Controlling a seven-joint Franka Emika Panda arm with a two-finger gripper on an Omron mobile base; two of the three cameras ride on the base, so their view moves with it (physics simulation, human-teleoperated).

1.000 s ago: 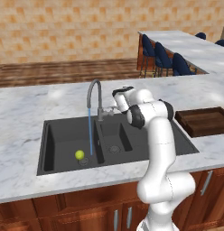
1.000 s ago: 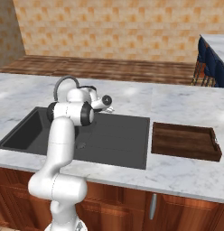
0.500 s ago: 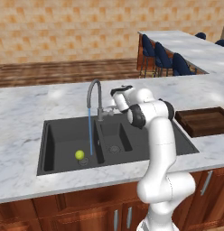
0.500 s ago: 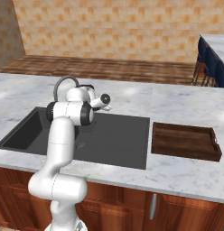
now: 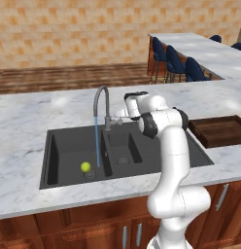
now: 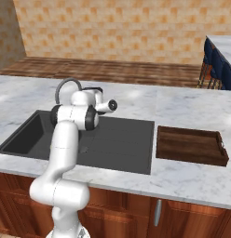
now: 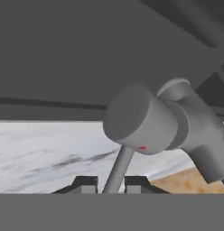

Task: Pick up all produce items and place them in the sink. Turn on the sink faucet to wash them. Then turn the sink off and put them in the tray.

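A small yellow-green produce item [image 5: 85, 167] lies on the floor of the large left bowl of the dark grey sink [image 5: 191, 151], beside the drain. A thin stream of water [image 5: 97, 146] falls from the curved spout of the sink faucet [image 5: 102, 95] into that bowl. My gripper [image 5: 119, 118] reaches in from the right to the faucet's base. In the hand view my gripper [image 7: 110, 185] is shut on the thin lever handle [image 7: 117, 170], whose rod runs up between the fingertips to the faucet body [image 7: 145, 119]. The brown wooden tray [image 5: 220, 132] sits on the counter right of the sink.
From the right base view, the tray [image 6: 189, 144] lies beside the sink [image 6: 122, 139], with my arm over the sink's back edge. Marble counter surrounds both. Blue bar stools [image 5: 176, 61] stand at a second counter far right.
The fingers have closed onto the faucet's lever. The arm has barely moved, the water keeps running and the fruit lies where it was.
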